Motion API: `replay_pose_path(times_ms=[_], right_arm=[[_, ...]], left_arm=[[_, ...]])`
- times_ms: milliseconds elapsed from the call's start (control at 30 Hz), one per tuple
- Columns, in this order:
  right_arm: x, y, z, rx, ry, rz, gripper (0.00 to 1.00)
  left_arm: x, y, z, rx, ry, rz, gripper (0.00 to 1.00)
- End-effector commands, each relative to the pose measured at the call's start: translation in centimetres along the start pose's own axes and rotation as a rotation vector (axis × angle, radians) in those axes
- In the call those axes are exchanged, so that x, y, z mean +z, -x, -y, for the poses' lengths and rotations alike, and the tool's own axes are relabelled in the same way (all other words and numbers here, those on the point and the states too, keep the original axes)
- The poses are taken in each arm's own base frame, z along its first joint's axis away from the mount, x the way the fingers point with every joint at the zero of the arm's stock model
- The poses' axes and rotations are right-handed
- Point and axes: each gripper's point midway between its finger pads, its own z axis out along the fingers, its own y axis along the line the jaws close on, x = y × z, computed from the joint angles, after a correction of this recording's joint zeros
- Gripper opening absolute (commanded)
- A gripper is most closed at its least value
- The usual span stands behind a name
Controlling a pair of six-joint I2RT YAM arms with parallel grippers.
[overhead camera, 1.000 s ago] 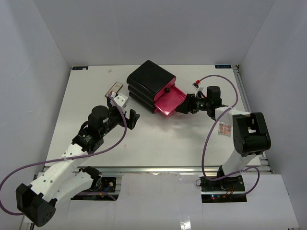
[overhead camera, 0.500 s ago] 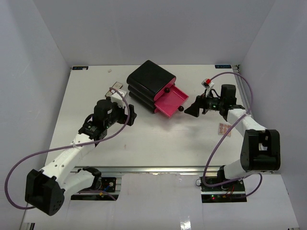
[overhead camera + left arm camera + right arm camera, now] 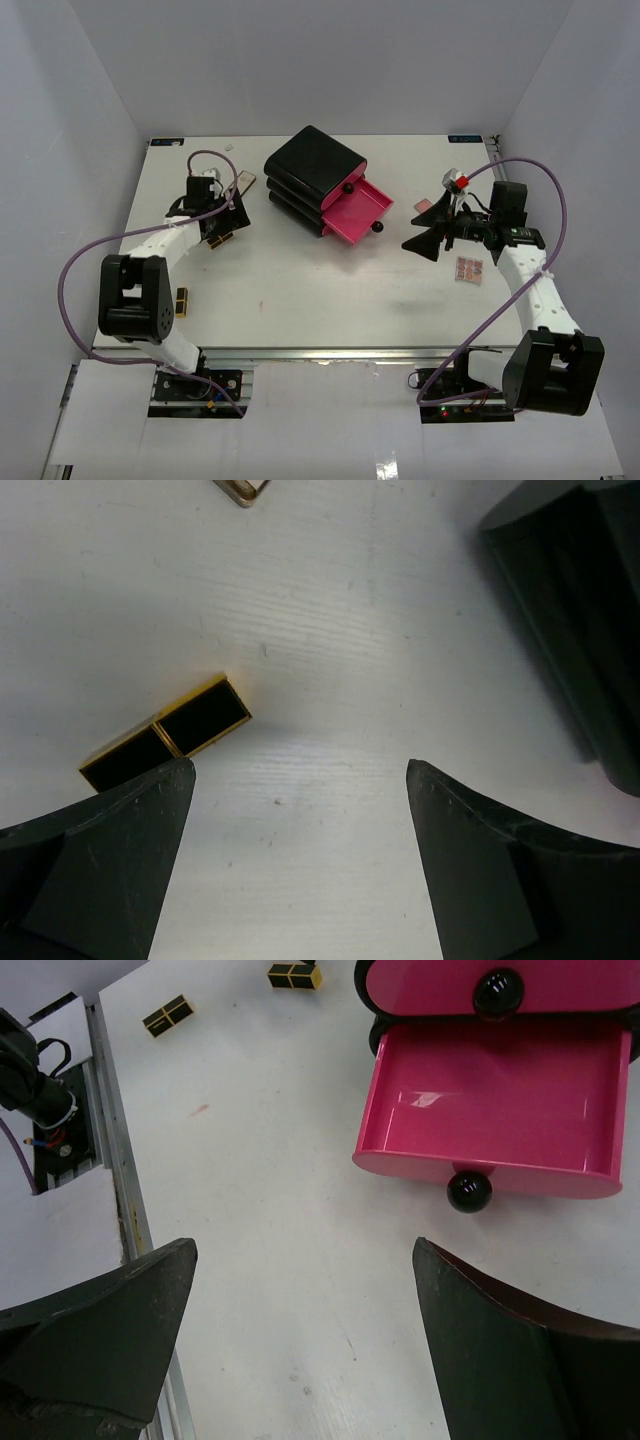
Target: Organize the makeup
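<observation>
Top external: left gripper [image 3: 225,225] spread wide and empty over the table's [image 3: 300,295] left rear, between the left edge and the black box [image 3: 310,165]. One lipstick tube [image 3: 182,300] lies near the left edge, well apart from it. Right gripper [image 3: 425,240] also wide open, nothing held, to the right of the open pink drawer [image 3: 355,210]. A pink palette [image 3: 468,268] lies beside that arm.

Left wrist: a second lipstick tube [image 3: 165,732] lies flat just ahead of one jaw tip. Contact cannot be told.

Right wrist: the drawer is empty. Both tubes lie on the table beyond it.
</observation>
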Motion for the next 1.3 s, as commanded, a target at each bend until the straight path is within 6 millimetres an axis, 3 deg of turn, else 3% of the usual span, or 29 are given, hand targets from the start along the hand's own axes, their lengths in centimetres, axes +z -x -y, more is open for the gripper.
replay_pose_path(times_ms=[0,300,400,533,867,1100,1267], right_arm=[[-0.8,-0.1,-1.1,-0.036,0.026,0.028,0.96],[-1.2,-0.1,-1.5,-0.046,0.037,0.049,0.96],[-1.3,-0.2,-1.6,-0.041,0.041,0.053,0.96],[-1.4,-0.3,-1.5,-0.036,0.042,0.057,0.96],[-1.6,-0.1,-1.5,-0.037,0.043,0.065,0.96],[-1.6,-0.2,-1.4,-0.032,0.042,0.066,0.96],[-1.7,-0.3,-1.3,-0.026,0.04,0.067,0.96]], left_arm=[[0.7,1.3,-1.0,0.16,0.045,-0.038,0.98],[1.5,1.5,-3.7,0.509,0.096,0.014,0.89],[2.5,0.4,-4.2,0.553,0.088,-0.028,0.81],[3.7,-0.7,-5.1,0.572,0.109,-0.07,0.74],[4.1,-1.1,-5.0,0.55,0.095,-0.077,0.61],[3.7,-1.5,-5.0,0.496,0.101,-0.082,0.44],[2.8,-0.6,-5.0,0.446,0.133,-0.043,0.24]])
